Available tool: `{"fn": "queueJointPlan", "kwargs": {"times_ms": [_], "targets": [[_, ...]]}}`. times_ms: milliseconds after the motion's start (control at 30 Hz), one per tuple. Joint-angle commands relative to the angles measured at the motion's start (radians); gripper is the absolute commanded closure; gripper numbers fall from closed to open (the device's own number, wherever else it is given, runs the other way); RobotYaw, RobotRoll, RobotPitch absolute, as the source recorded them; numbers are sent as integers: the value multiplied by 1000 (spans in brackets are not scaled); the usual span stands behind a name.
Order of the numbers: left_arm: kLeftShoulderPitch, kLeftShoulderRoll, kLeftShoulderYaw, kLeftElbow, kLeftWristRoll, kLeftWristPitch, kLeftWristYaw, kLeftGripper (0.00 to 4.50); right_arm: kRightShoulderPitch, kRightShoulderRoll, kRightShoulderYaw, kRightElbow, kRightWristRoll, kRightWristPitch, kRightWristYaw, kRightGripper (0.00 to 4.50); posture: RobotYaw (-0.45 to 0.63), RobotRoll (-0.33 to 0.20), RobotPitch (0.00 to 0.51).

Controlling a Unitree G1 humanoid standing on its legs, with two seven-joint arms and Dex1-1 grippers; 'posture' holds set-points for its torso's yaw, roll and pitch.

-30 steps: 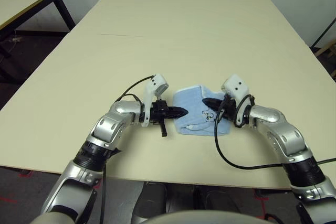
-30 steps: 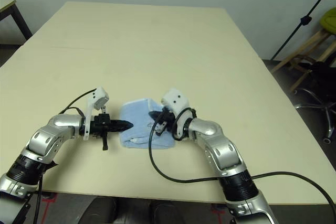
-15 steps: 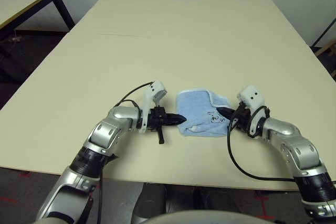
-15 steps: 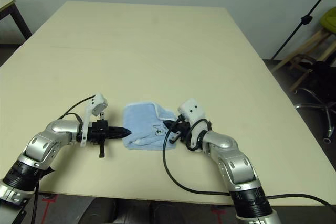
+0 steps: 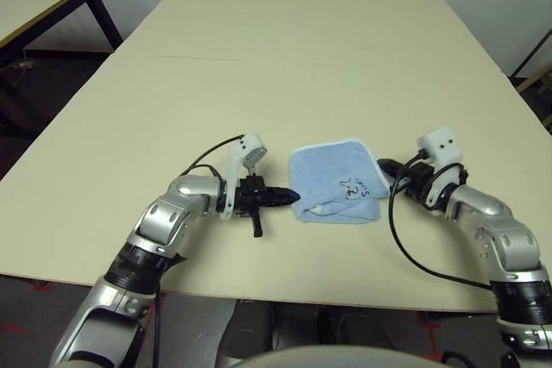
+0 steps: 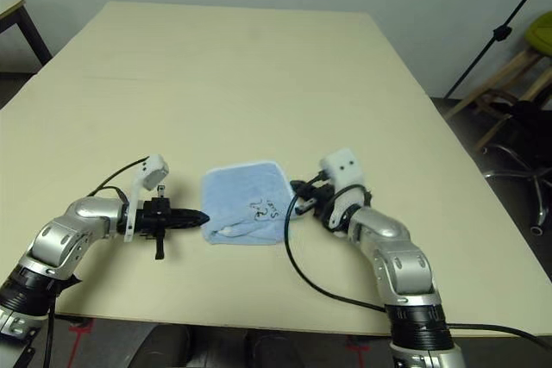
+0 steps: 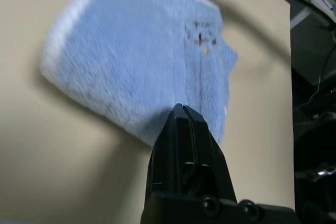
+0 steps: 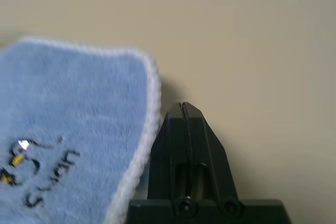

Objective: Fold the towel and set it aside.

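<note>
We take the towel as our landmark: it lies folded into a compact blue square on the surface, close to the near edge, embroidery facing up and the white-stitched edging showing along its far and right sides. The left pincer sits at the towel's left edge, tip touching or pressing the cloth, fingers clenched together with nothing between them; the right pincer lies just beside the towel's right edge, also clenched and empty — a sliver of bare surface shows between it and the stitching. The fold looks finished to us, so the step in hand is straightening and smoothing the folded towel. To set it aside well afterwards, we would open one pincer first, then take hold across all the layers at one edge rather than the top layer alone — otherwise the fold will peel open as it travels. A low slide along the surface should keep the stack flat, and the near-left corner, where a lower layer bulges out, deserves watching.
</note>
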Motion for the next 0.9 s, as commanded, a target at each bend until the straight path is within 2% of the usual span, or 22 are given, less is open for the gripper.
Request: {"fn": "queueJointPlan", "kwargs": {"times_ms": [33, 133, 267, 533, 667, 900], "targets": [[-69, -13, 39, 17, -28, 11, 13, 4470, -31, -9, 3, -37, 38, 30, 21, 4500, 96, 0, 97], [-139, -50, 46, 76, -19, -7, 31, 4470, -76, -1, 40, -41, 45, 39, 36, 4500, 96, 0, 95], [-210, -122, 10, 232, 65, -112, 76, 4470, -123, 26, 127, 27, -4, 2, 52, 4500, 91, 0, 90], [-229, -185, -79, 486, 248, -301, 126, 4470, -136, 86, 226, 229, -120, -107, 35, 4500, 84, 0, 85], [-189, -192, -91, 480, 266, -322, 116, 4470, -93, 87, 271, 277, -162, -101, 42, 4500, 84, 0, 85], [-111, -163, -95, 370, 260, -283, 86, 4470, -1, 34, 267, 156, -126, 45, 68, 4500, 84, 0, 89]]}}
